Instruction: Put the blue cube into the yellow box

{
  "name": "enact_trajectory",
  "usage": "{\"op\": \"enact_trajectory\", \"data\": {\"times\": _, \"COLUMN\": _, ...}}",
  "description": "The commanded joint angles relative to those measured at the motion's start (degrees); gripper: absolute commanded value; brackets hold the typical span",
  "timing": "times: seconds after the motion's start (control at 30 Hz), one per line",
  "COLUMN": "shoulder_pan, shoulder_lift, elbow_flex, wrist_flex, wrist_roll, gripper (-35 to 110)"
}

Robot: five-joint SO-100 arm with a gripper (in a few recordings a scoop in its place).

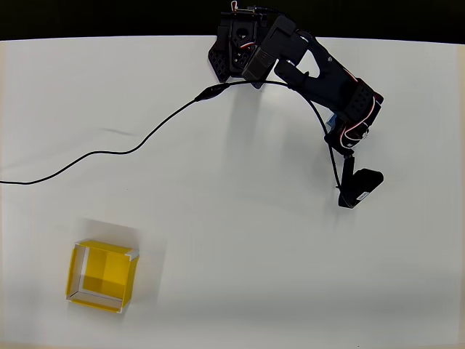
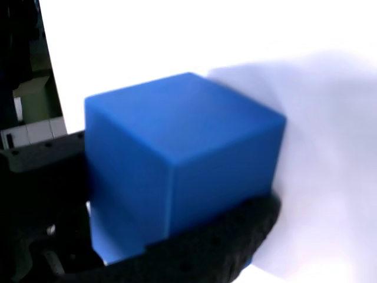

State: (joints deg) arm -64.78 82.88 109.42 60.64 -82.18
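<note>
In the wrist view the blue cube (image 2: pixel 182 159) sits large and close, pressed between the two black fingers: one dark finger (image 2: pixel 47 171) lies against its left face and the other (image 2: pixel 224 242) curves along its lower right edge. The hand (image 2: pixel 141 218) is closed on the cube, with white surface (image 2: pixel 177 35) behind it.

In the overhead view the black arm (image 1: pixel 320 73) reaches from its base at twelve o'clock down toward three o'clock, and the hand (image 1: pixel 357 187) hangs over the surface (image 1: pixel 232 218) on the right side. A sliver of blue shows beside the wrist; the cube itself is otherwise covered by the arm there. The yellow box (image 1: pixel 102 275) stands open-topped at about eight o'clock, well apart from the hand, its floor bare. A black cable (image 1: pixel 131 150) trails from the arm's base across the surface to the left edge at nine o'clock.
</note>
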Motion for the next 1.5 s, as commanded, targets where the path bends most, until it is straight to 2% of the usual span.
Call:
{"op": "enact_trajectory", "data": {"times": 0.0, "shoulder_pan": 3.4, "shoulder_lift": 6.2, "elbow_flex": -0.9, "wrist_flex": -0.4, "wrist_roll": -2.0, "gripper": 19}}
{"op": "enact_trajectory", "data": {"times": 0.23, "shoulder_pan": 15.3, "shoulder_lift": 10.8, "elbow_flex": -1.3, "wrist_flex": -2.6, "wrist_roll": -7.8, "gripper": 16}}
{"op": "enact_trajectory", "data": {"times": 0.47, "shoulder_pan": 33.0, "shoulder_lift": 16.3, "elbow_flex": -3.1, "wrist_flex": -7.3, "wrist_roll": -17.3, "gripper": 16}}
{"op": "enact_trajectory", "data": {"times": 0.83, "shoulder_pan": 64.1, "shoulder_lift": 20.2, "elbow_flex": -6.9, "wrist_flex": -23.4, "wrist_roll": -29.6, "gripper": 14}}
{"op": "enact_trajectory", "data": {"times": 1.1, "shoulder_pan": 78.5, "shoulder_lift": 11.8, "elbow_flex": -20.8, "wrist_flex": -31.1, "wrist_roll": -28.0, "gripper": 14}}
{"op": "enact_trajectory", "data": {"times": 1.47, "shoulder_pan": 90.1, "shoulder_lift": -3.2, "elbow_flex": -36.3, "wrist_flex": -41.4, "wrist_roll": -21.3, "gripper": 14}}
